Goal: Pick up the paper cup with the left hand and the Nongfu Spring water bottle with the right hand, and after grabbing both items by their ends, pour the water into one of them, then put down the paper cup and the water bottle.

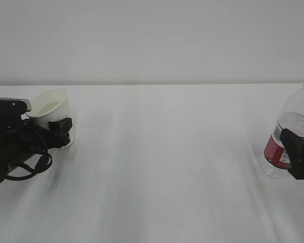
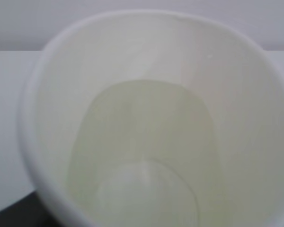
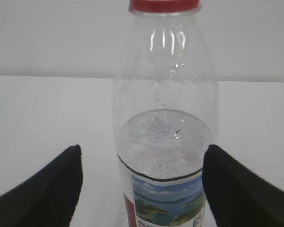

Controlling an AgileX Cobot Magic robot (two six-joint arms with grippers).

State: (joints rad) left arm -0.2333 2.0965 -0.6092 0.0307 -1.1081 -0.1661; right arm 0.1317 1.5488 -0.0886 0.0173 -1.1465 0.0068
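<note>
Across the white worktop, the left hand lies low at the lower left of the frame, cables looped beneath it, its pincer closed around the tilted paper cup, whose mouth faces the wrist camera with water pooled inside. At the right edge the right hand sits level before the upright Nongfu Spring water bottle. Its pincer stands wide, fingers flanking the bottle without touching. The label shows a landscape picture; no writing is legible.
</note>
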